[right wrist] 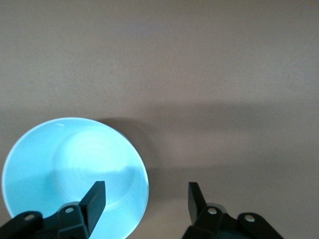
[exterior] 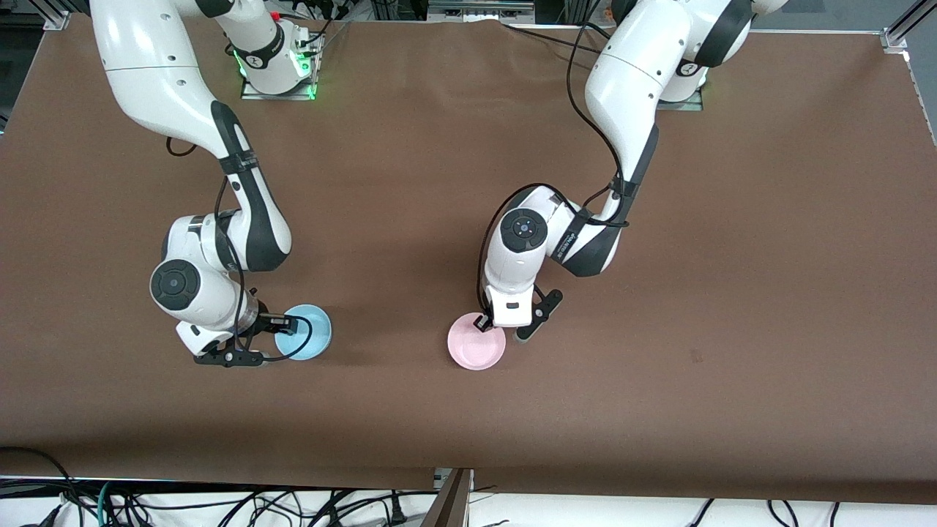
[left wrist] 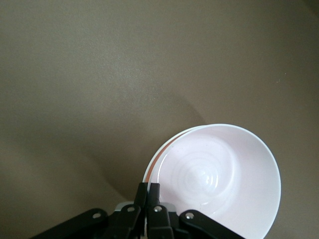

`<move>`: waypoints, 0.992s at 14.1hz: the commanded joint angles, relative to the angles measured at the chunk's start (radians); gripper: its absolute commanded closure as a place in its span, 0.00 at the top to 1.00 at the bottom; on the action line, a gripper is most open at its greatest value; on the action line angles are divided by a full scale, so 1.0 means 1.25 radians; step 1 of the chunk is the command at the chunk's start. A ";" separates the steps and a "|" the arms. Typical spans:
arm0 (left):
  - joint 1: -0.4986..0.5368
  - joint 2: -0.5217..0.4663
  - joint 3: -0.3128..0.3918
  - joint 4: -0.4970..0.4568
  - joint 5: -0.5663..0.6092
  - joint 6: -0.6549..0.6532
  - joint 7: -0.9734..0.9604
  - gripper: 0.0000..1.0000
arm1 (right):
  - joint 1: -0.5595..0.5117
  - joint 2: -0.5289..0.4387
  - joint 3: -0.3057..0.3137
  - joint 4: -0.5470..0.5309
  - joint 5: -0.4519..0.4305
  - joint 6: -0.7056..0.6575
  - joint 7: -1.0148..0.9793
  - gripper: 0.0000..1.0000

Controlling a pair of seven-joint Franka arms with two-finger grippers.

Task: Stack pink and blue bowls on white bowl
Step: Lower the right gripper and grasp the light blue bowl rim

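Observation:
The pale pink bowl sits on the brown table near the middle. My left gripper is shut on its rim, fingers pinched together in the left wrist view. There the pink bowl has a thin white rim showing just under its edge; the white bowl is otherwise hidden. The sky blue bowl rests toward the right arm's end. My right gripper is open astride its rim, one finger inside the blue bowl and one outside.
The brown table cloth runs wide around both bowls. The two bowls stand roughly as near to the front camera as each other, a good gap between them. Cables hang below the table's front edge.

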 commanded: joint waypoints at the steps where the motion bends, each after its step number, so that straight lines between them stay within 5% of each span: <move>1: -0.012 0.020 0.015 0.030 0.009 0.002 -0.026 0.02 | 0.000 0.001 0.004 -0.007 0.013 0.009 -0.001 0.54; 5: -0.012 0.020 0.015 0.030 0.009 0.002 -0.023 0.30 | 0.000 0.008 0.012 -0.007 0.017 0.009 0.002 0.36; 9: -0.006 0.009 0.018 0.052 0.008 -0.014 -0.020 0.32 | -0.001 0.008 0.012 0.000 0.033 0.007 -0.003 0.09; 14: 0.039 -0.020 0.009 0.118 0.001 -0.181 0.020 0.31 | -0.004 0.005 0.012 0.019 0.062 -0.006 -0.009 0.00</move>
